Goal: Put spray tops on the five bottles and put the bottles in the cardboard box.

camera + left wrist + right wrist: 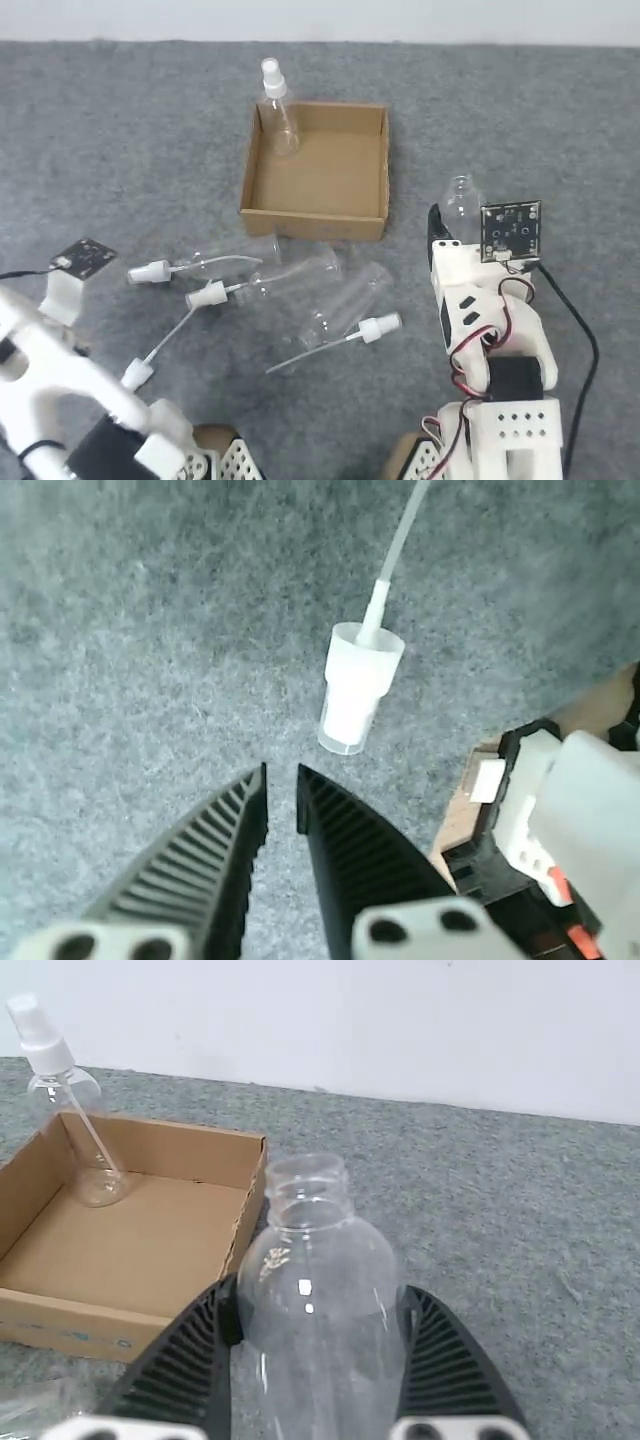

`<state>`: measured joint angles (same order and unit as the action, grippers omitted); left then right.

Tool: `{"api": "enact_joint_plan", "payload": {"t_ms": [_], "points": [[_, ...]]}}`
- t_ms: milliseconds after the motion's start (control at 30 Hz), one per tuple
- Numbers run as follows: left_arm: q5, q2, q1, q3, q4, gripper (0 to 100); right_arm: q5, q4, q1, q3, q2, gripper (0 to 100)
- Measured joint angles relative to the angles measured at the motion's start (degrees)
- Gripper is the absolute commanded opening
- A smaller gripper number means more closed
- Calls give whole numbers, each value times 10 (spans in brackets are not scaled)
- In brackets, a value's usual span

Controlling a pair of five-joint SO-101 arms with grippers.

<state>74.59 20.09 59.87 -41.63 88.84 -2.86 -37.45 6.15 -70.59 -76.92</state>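
Right claw (315,1300) clamps an uncapped clear plastic bottle (315,1250) upright, right of the brown cardboard box (312,222). Left claw (282,775), nearly closed and empty, sits near a loose white spray top (358,695).

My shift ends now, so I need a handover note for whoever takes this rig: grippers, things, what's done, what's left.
Left gripper: slightly open, empty, close to a loose white spray top with dip tube on the grey carpet.
Right gripper: shut on an upright, topless clear plastic bottle beside the brown cardboard box.
Done: one capped clear bottle stands in the box.
Left: three clear bottles lie before the box, tops' seating unclear; cap four, box them.
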Motion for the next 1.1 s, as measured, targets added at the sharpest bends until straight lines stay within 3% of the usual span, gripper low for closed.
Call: {"api": "enact_joint_plan", "payload": {"t_ms": [267, 633, 767, 900, 1100], "points": [[-17, 0, -36, -5, -2, 216, 0, 0, 0, 0, 0, 54], [-18, -2, -136, -161, -175, 216, 0, 0, 0, 0, 0, 54], [-18, -2, -147, -212, -240, 131, 0, 0, 0, 0, 0, 54], [-19, -1, -149, -226, -251, 29, 0, 0, 0, 0, 0, 54], [-20, -1, -150, -226, -225, 14, 0, 0, 0, 0, 0, 54]]}}
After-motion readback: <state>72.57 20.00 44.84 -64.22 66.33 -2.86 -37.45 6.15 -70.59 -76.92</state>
